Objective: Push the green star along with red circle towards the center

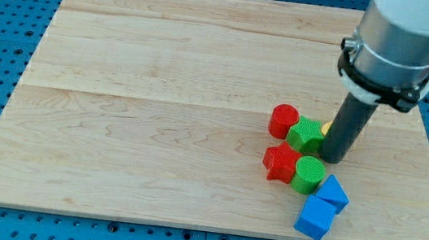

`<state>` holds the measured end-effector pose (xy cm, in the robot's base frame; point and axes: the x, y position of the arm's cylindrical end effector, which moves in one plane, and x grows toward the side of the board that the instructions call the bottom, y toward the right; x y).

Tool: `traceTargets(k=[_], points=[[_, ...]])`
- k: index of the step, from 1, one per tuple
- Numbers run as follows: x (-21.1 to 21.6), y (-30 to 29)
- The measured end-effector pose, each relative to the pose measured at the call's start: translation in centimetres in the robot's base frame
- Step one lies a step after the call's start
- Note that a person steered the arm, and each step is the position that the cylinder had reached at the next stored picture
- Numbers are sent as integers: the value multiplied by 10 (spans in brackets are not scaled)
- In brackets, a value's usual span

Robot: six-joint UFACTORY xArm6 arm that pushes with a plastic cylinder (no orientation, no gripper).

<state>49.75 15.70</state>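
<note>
Wooden counter (161, 89): pale planks; every block sits toward the view's lower right.
My tip (335, 159): just right of the green star, touching or nearly so, above the green cylinder.
Green star (306, 135): pressed against the red circle.
Red circle (283, 120): at the star's upper left.
Yellow block (326, 128): a sliver behind the rod — shape unclear.
Red star (281, 162): beside the green cylinder (309, 174).
Blue blocks: a cube and a triangle (332, 192) (315, 218), lowest in the cluster.
Jaws: none — only a rod.

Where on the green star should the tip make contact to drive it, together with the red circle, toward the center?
Likely its right face: my tip already sits there, the green star touches the red circle on its left, and the center of the board lies leftward.
</note>
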Motion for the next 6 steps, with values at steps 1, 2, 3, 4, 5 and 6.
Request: traceTargets(k=[1,2,3,4,5,6], points=[[-24,16],[-51,23],[-42,15],[-22,11],[-10,-13],[-15,-83]])
